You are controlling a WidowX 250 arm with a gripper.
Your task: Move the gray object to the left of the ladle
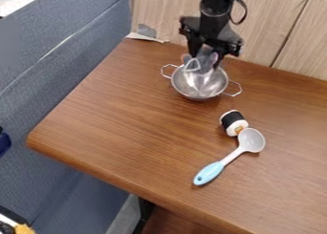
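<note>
The black gripper (205, 59) hangs over the metal colander-like bowl (199, 89) near the table's back edge, its fingers closed on either side of the gray object (201, 61). This gray object has pinkish parts at its sides and is at the bowl's rear rim; its lower end is hard to make out against the shiny inside. The ladle (251, 140) lies at the right front of the bowl, its light gray scoop toward the back right and its light blue handle end toward the front left.
A black-and-white sushi roll toy (234, 122) lies between the bowl and the ladle's scoop, close to the scoop. The bowl has wire handles left and right. Wooden panels rise behind the brown table (121, 118); a blue-gray couch (60, 70) runs along its left side.
</note>
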